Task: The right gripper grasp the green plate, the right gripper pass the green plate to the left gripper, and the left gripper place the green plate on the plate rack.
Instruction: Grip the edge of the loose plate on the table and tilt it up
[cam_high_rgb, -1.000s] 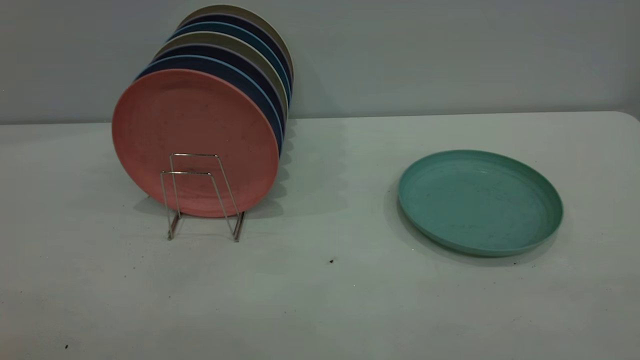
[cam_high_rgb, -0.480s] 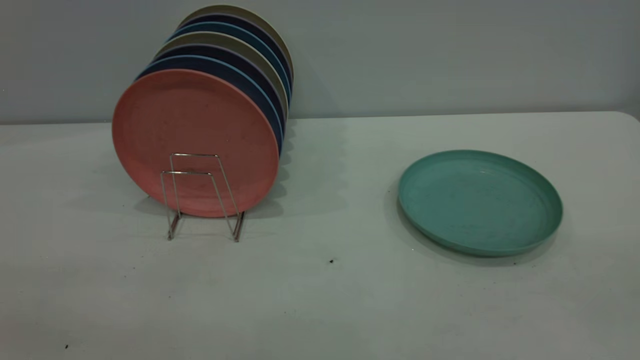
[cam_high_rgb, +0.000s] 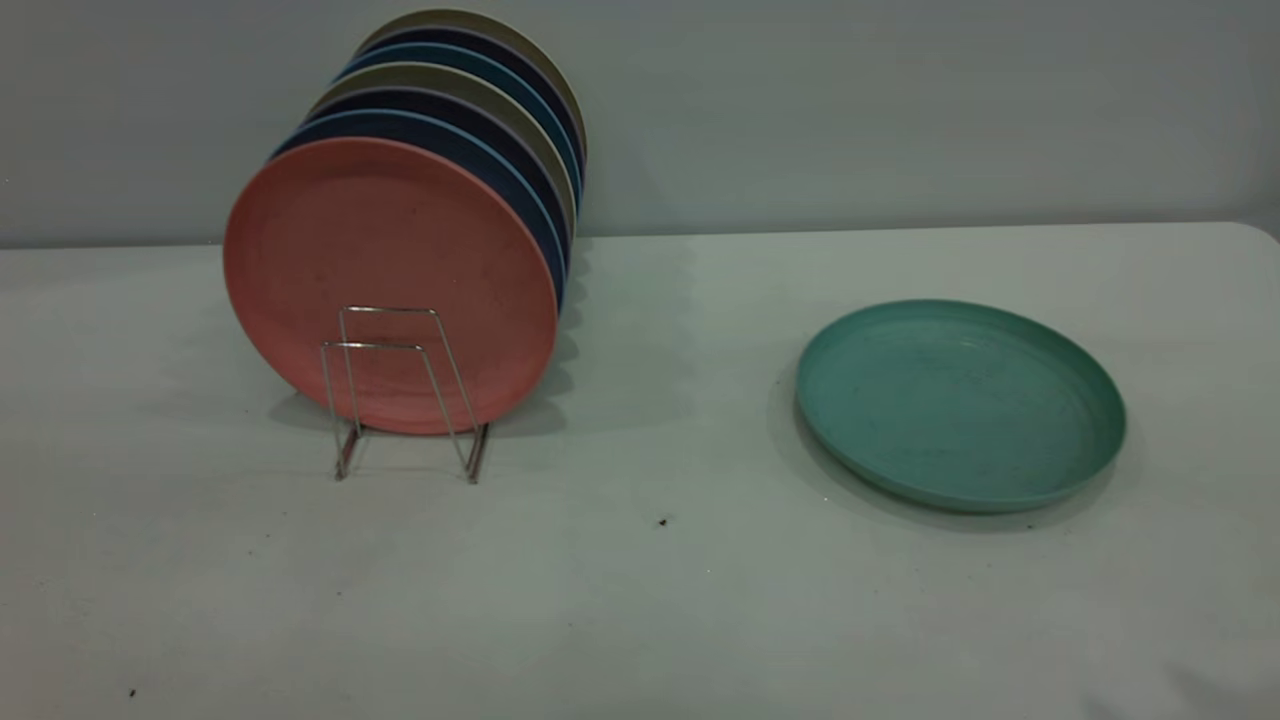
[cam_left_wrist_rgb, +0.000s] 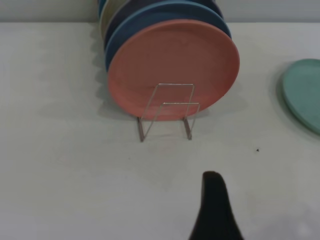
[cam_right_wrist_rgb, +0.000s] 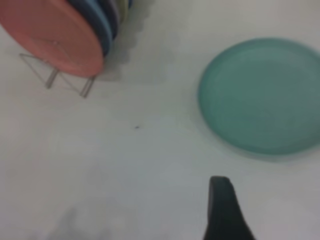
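Over on the left of the table stands the plate rack, its thin silver wire loops upright and its near slots bare. Behind those loops a salmon-pink plate stands on edge, facing the camera, and a row of dark blue plates and beige ones is packed in behind it, running back toward the wall. The rack's loops reach less than halfway up the pink plate.

Moving toward the middle, the table shows a small dark speck and little else.

On the right lies the green plate, flat on the table, rim up, well apart from the rack. Nothing touches it.

Neither arm shows in the exterior view. In the left wrist view a single dark finger of the left gripper hangs above the table, near the front of the rack, with an edge of the green plate off to one side. Whether its fingers are apart or together, one cannot tell. In the right wrist view one dark finger of the right gripper hovers over bare table near the green plate, not touching it; again the state of its fingers cannot be told.
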